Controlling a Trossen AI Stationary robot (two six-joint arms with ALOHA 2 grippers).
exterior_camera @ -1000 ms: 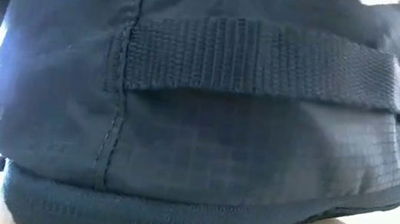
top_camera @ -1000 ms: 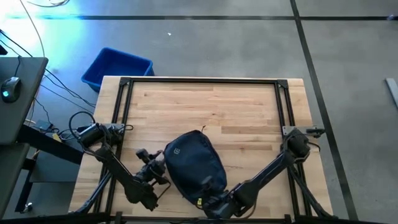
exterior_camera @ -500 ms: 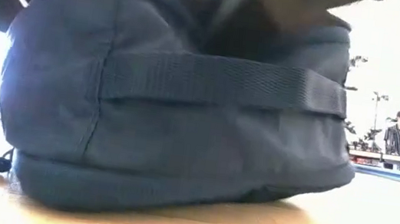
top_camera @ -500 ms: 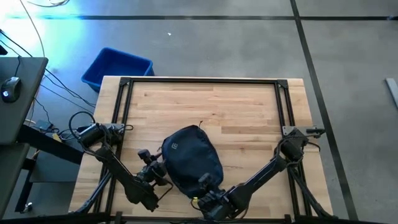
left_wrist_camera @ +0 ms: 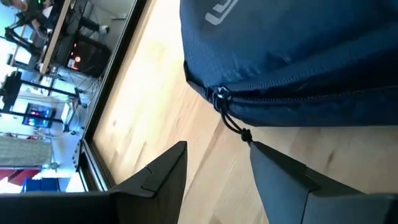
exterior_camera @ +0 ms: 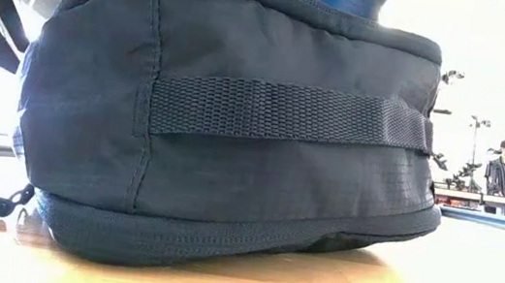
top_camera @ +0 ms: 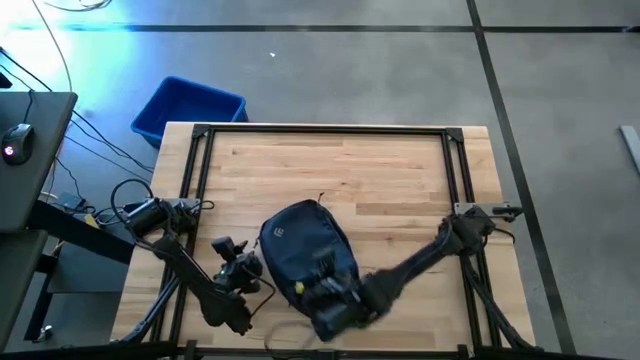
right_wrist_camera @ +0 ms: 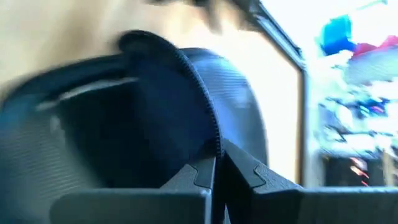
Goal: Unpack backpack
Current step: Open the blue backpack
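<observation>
The dark navy backpack (top_camera: pixel 300 250) lies on the wooden table's near middle, white logo (top_camera: pixel 279 237) up. In the low view it fills the picture, with a webbing strap (exterior_camera: pixel 286 112) across its near face. My right gripper (top_camera: pixel 325 298) is over the bag's near end, shut on its zippered edge. My left gripper (top_camera: pixel 247 270) stands open at the bag's left side. In the left wrist view a zipper pull cord (left_wrist_camera: pixel 233 121) hangs down to one fingertip (left_wrist_camera: pixel 258 149); whether it touches, I cannot tell. My right gripper pinches the backpack's zippered edge (right_wrist_camera: pixel 210 134) between its two fingers. The fingers slant down from the table's near right side. The edge is raised and curves away from the fingers over a dark opening (right_wrist_camera: pixel 124 124). The bag's base (exterior_camera: pixel 218 254) stays on the table.
A bright blue bin (top_camera: pixel 188 108) stands on the floor off the table's far left corner. A black frame (top_camera: pixel 325 130) runs along the table's edges. Bare wood (top_camera: pixel 340 170) covers the far half. A person (exterior_camera: pixel 503 170) stands in the room beyond.
My right gripper has risen and gone toward the far edge, onto the backpack's near end. The bag has slid a little toward the far edge, away from the low camera. Its upper near edge now stands higher, while its base stays on the table.
</observation>
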